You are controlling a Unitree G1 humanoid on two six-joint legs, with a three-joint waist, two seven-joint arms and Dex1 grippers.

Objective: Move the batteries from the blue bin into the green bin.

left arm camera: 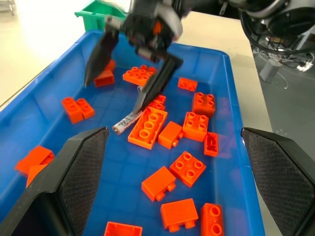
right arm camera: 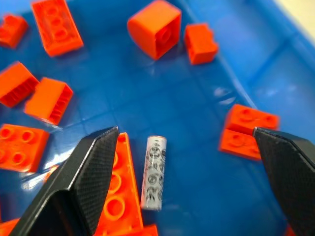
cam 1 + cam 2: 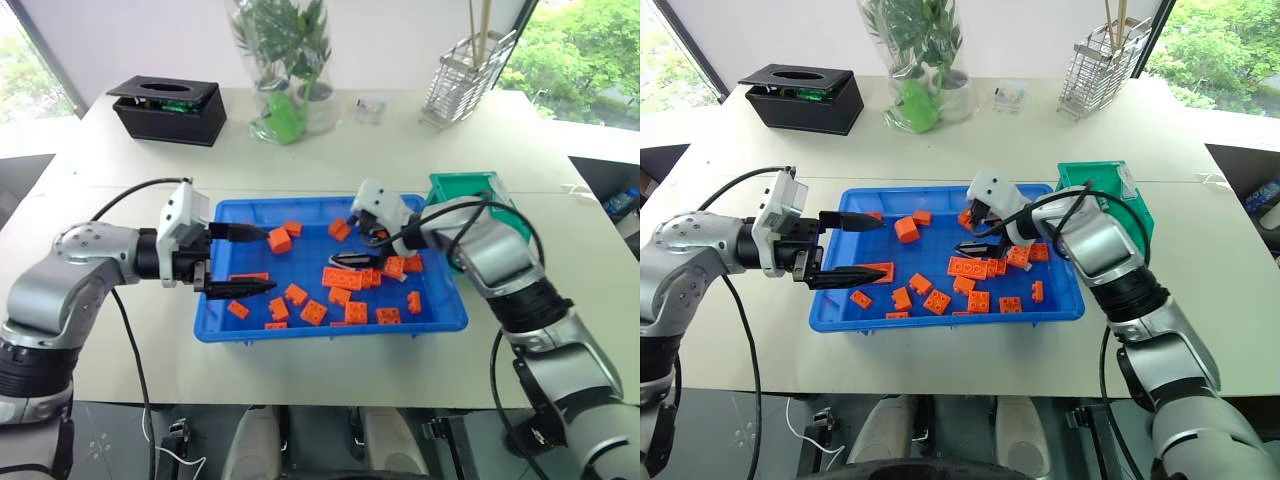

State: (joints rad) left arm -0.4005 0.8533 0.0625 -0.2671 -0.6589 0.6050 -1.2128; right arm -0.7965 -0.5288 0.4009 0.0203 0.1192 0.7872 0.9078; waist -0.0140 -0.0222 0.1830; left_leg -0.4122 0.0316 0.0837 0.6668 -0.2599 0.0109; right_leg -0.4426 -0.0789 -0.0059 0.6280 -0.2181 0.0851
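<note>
Blue bin [image 3: 215,330] sits at table centre, scattered with orange bricks [image 3: 345,279]. One battery [image 2: 154,172] lies flat on the bin floor, right of centre, just beside a long orange brick [image 2: 116,191]; in the left wrist view the same battery [image 1: 127,121] is beside that brick's long side.

Right gripper [image 3: 357,247] is inside the bin, angled down toward roughly 9 o'clock, fingers spread wide. The right wrist view shows the battery in the gap between the two fingers [image 2: 83,177], nothing pinched. In the left wrist view one right finger's tip [image 1: 153,86] hangs close above the battery; contact can't be told.

Left gripper [image 3: 240,262] pokes over the bin's left edge, pointing toward 3 o'clock, fingers spread, one above the other, empty. It's well apart from the battery.

Green bin [image 3: 455,188] stands just beside the blue bin's far right corner, about 2 o'clock from bin centre, partly hidden by the right arm. Contents can't be seen.

Far side of the table: black box [image 3: 168,110] at 11 o'clock, plant [image 3: 288,60] at 12, wire basket [image 3: 467,80] at 1.
</note>
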